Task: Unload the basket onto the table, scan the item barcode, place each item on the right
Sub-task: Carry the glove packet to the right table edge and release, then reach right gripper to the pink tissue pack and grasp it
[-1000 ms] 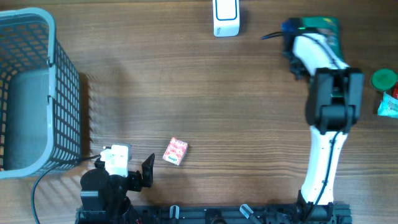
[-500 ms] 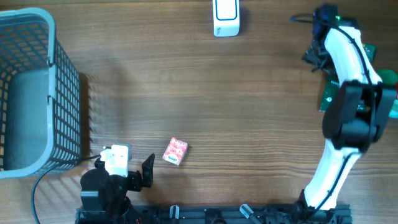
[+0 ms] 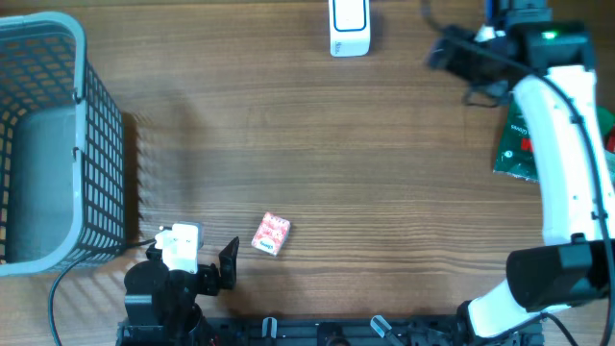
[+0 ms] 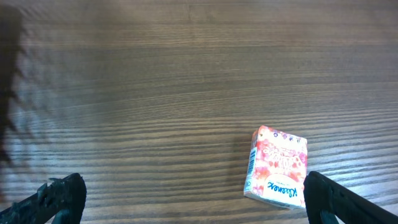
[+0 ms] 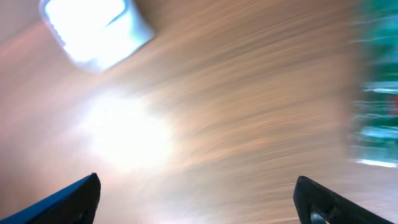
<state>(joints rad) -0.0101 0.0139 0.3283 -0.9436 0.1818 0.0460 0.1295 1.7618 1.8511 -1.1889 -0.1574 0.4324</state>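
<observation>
- At the 12 o'clock edge of the table sits the white scanner (image 3: pixel 349 29), and no item is anywhere near it, so we reckon the scan hasn't happened yet.
- The right gripper (image 5: pixel 196 186) hangs up around 1 o'clock, jaws spread wide with nothing between them. Its camera is really smeared, though.
- A green packet (image 3: pixel 524 144) lies flat at 3 o'clock, partly hidden under the right arm and not held.
- A little red tissue pack (image 4: pixel 277 168) lies at about 6 o'clock, just ahead of the left gripper (image 4: pixel 193 186), which is also wide open and empty.
- We can't tell which of the two is the item to scan. Either way, pretty much everything is left: grab it, carry it to the scanner, and show the barcode.
</observation>
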